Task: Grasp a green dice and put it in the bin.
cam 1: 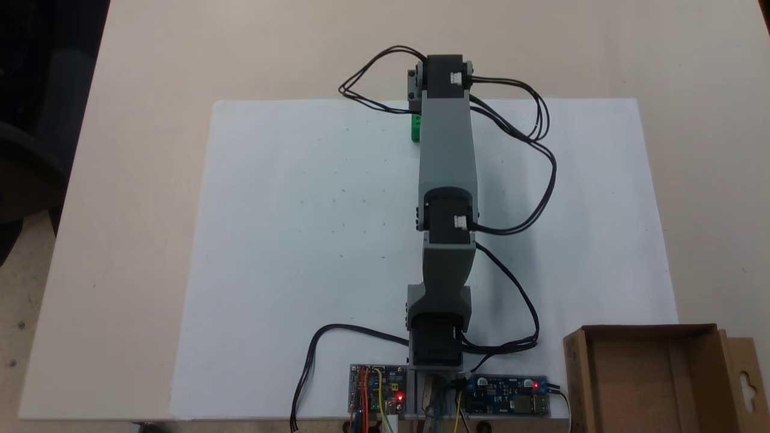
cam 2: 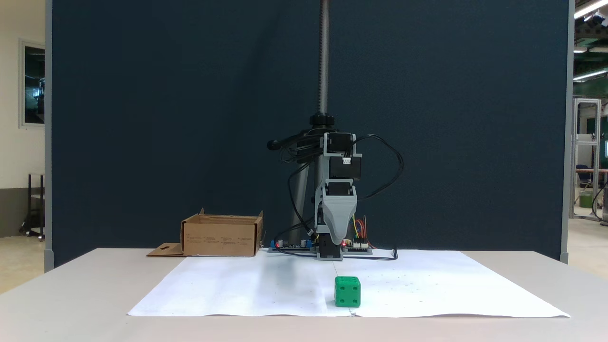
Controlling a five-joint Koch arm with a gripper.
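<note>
The green dice (cam 2: 347, 291) rests on the white paper near the table's front edge in a fixed view. From above, only a sliver of the green dice (cam 1: 415, 127) peeks out at the left side of the outstretched grey arm (cam 1: 448, 150). My gripper (cam 2: 335, 237) hangs pointing down, well above the table and roughly right above the dice. Its jaws line up one behind the other, so their state is unclear. The bin (cam 2: 221, 240), a brown cardboard box, stands beside the arm's base, and the bin (cam 1: 574, 373) has nothing in it.
A white paper sheet (cam 1: 301, 240) covers the middle of the beige table. Two circuit boards (cam 1: 378, 397) with red lights and black cables (cam 1: 541, 156) sit at the arm's base. A metal pole (cam 2: 324, 57) and a dark blue partition stand behind.
</note>
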